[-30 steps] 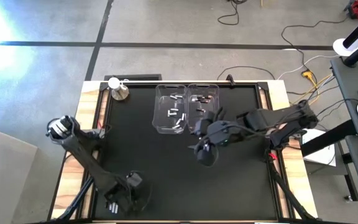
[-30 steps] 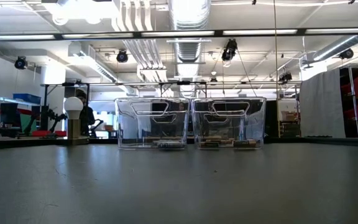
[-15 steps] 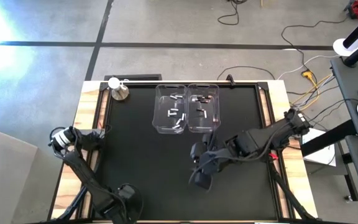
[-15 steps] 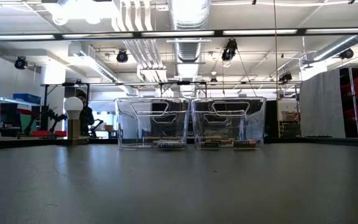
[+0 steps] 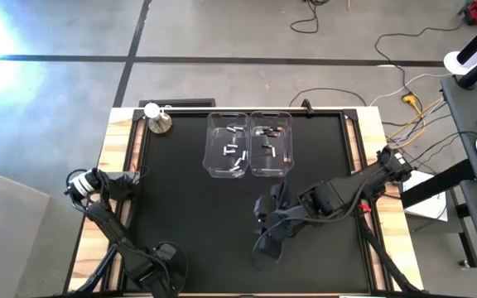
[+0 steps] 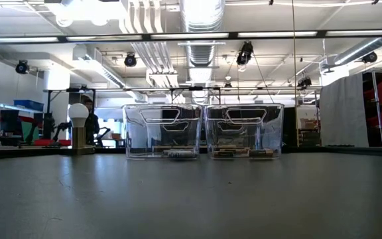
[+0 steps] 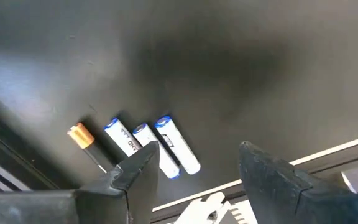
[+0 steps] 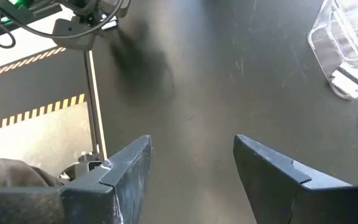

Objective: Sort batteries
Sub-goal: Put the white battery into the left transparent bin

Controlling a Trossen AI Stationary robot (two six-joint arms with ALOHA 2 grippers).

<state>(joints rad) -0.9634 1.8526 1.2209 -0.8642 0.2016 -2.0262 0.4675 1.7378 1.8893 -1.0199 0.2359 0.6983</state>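
Observation:
Several batteries (image 7: 148, 144) lie side by side on the black mat near its near-left corner: three white-and-blue ones and a dark one with an orange end (image 7: 81, 138). My left gripper (image 7: 197, 163) hovers open over them, pointing steeply down; one finger hides an end of a white battery, touching or not I cannot tell. In the high view my left gripper (image 5: 161, 265) covers them. Two clear bins (image 5: 227, 145) (image 5: 271, 145) at the far middle hold more batteries (image 5: 235, 154). My right gripper (image 8: 191, 155) (image 5: 265, 240) hangs open over bare mat.
A white light bulb in a holder stands at the far left corner. The mat's raised frame and wooden border (image 5: 114, 157) run along the left side. Bare mat (image 5: 214, 223) lies between the bins and the near edge. A person shows in the room behind (image 6: 88, 123).
My right gripper has drawn back from beside the bins toward the table's near edge and sunk a little. My left gripper has shifted toward the near-left corner, lowering and rolling about its own line.

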